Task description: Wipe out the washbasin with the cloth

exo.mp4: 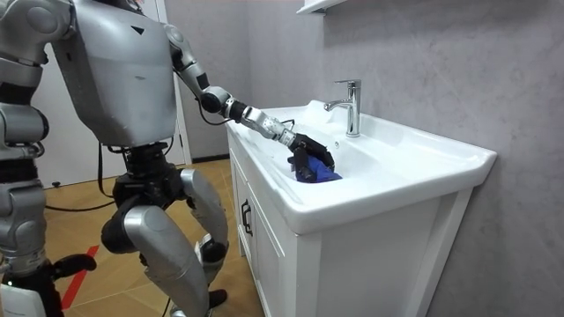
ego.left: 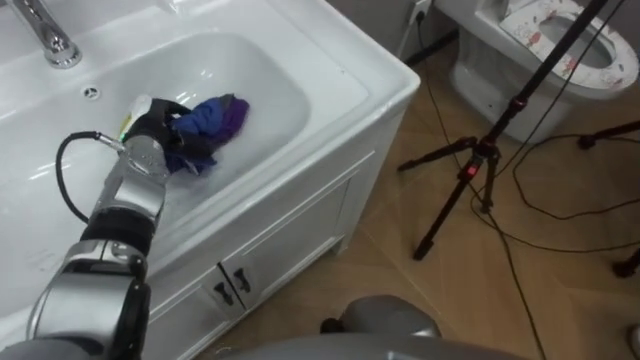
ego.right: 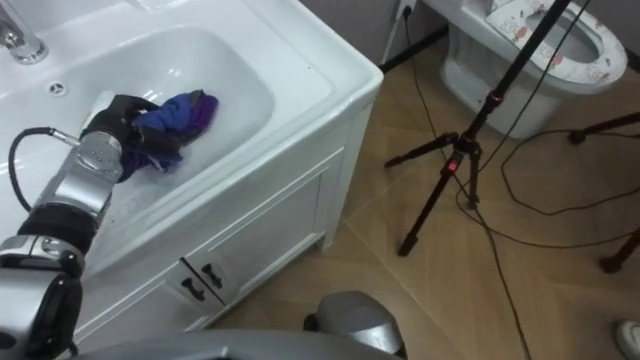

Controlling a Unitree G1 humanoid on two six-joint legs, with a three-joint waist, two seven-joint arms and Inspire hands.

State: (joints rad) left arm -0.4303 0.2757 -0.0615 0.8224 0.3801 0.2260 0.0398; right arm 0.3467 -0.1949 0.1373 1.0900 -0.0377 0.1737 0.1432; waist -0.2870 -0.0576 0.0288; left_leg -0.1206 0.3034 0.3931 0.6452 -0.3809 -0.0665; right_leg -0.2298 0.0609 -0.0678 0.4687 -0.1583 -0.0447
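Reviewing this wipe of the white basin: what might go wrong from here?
The blue-purple cloth is bunched in the left hand, so it may skip much of the white ceramic basin. A wide sweep might knock the chrome faucet. The black tripod on the floor could snag a step.

The left hand (ego.left: 158, 128) lies in the white basin (ego.left: 335, 78), towards its right side, fingers curled round a bunched blue and purple cloth (ego.left: 216, 117). A chrome tap (ego.left: 50, 38) stands at the far left. To the right, a black tripod (ego.left: 478, 165) stands on the wooden floor (ego.left: 400, 270), with a toilet (ego.left: 545, 55) beyond it.
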